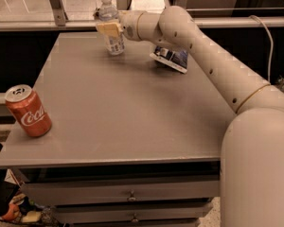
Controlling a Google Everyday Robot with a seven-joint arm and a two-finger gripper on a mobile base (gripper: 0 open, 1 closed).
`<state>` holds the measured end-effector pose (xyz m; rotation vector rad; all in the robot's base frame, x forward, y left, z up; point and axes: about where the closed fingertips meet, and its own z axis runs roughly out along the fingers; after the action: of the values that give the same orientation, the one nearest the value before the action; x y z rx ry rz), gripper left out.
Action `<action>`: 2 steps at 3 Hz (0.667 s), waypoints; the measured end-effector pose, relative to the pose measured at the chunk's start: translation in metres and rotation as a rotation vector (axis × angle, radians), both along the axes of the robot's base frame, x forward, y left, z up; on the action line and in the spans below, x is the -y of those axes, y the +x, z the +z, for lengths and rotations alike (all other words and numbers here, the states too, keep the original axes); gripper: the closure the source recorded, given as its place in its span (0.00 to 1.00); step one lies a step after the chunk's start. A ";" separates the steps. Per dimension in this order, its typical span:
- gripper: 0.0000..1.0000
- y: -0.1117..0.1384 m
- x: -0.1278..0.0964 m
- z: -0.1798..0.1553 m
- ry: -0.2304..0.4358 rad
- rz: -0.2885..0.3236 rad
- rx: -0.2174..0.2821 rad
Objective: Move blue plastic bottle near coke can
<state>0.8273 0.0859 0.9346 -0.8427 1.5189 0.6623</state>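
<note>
The blue plastic bottle (114, 40) is clear with a white cap and a white-and-blue label. It stands at the far edge of the grey table (132, 112), leaning slightly left. My gripper (108, 29) is at the bottle's middle, reaching in from the right and covering part of it. The coke can (28, 111) is red with white script and stands upright at the table's front left corner, far from the bottle and the gripper.
A dark blue and white snack bag (170, 58) lies under my arm (203, 46), right of the bottle. A rail and window frame (57, 13) run behind the table. Drawers (128, 195) sit below the tabletop.
</note>
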 end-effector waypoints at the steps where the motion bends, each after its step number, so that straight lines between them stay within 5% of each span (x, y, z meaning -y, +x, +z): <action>1: 0.71 0.000 -0.003 -0.001 0.000 0.004 -0.001; 2: 0.95 -0.001 -0.006 -0.002 0.001 0.008 -0.003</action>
<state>0.8265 0.0922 0.9329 -0.8481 1.5182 0.6702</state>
